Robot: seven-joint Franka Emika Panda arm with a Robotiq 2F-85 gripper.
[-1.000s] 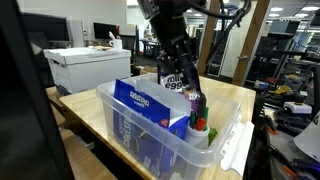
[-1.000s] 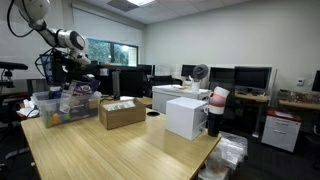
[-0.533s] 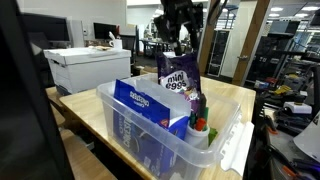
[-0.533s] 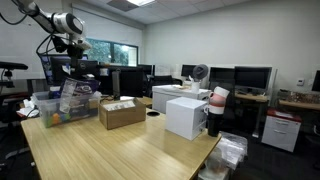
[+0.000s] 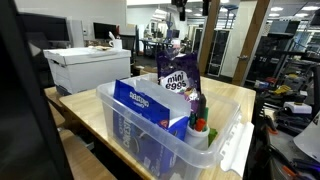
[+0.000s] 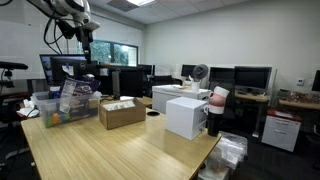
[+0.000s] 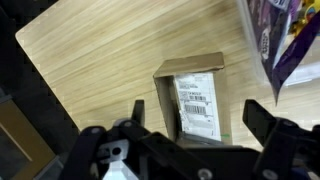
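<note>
Gripper (image 7: 197, 115): fingers wide apart, nothing between them; it hangs high, off to the side of the clear bin (image 5: 228, 128). Mini eggs bag (image 5: 181, 84) stands upright in that bin, beside the blue box (image 5: 141, 100), well apart from the fingers. Cardboard box (image 7: 196, 95) lies on the table (image 7: 95, 50) below. Judgement: a clearing lift; go up and sideways, jaws wide, clear of the bag top

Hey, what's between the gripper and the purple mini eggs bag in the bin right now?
Nothing but open air. In an exterior view the open gripper hangs high, off to the side of the mini eggs bag, which stands in the clear bin.
</note>
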